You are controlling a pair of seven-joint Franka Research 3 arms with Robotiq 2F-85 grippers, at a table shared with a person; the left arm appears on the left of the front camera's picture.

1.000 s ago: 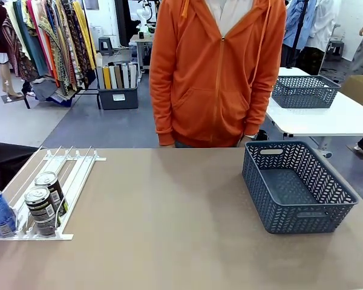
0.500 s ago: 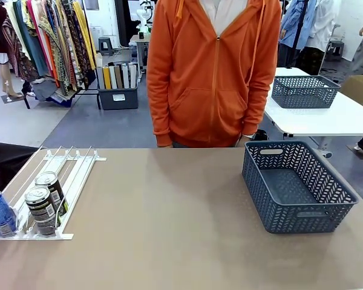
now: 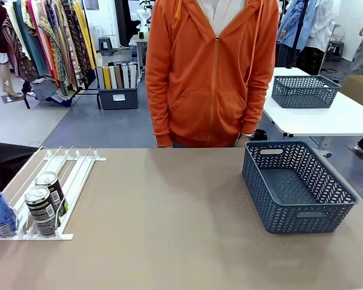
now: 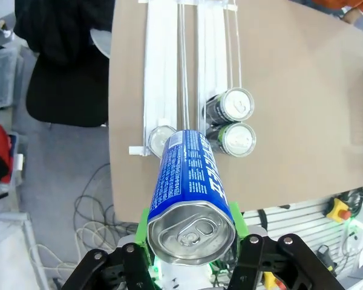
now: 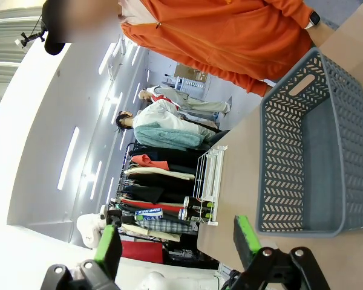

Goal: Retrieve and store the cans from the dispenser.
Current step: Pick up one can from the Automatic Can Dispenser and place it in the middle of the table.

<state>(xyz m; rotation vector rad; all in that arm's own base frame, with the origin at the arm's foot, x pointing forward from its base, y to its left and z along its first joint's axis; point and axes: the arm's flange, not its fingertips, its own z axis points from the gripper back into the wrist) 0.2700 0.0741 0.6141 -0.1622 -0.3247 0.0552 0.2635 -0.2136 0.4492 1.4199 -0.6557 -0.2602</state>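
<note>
My left gripper (image 4: 191, 226) is shut on a blue can (image 4: 187, 193) with white lettering, held high above the table's left end, silver top towards the camera. Below it lies the white dispenser (image 4: 160, 60). In its front end stand two dark cans (image 4: 233, 138) one behind the other and one more can (image 4: 159, 140), seen from above as a silver top. In the front view the dispenser (image 3: 48, 175) is at the table's left, holding the dark cans (image 3: 42, 210) and a blue can (image 3: 0, 211). My right gripper (image 5: 176, 241) is open with nothing between its fingers.
A grey-blue mesh basket (image 3: 296, 184) stands empty on the table's right side, also in the right wrist view (image 5: 302, 157). A person in an orange hoodie (image 3: 212, 72) stands at the far edge. A black chair (image 4: 60, 60) sits off the table's left end.
The person has shifted slightly at the far edge. The cans in the dispenser and the basket have not moved.
</note>
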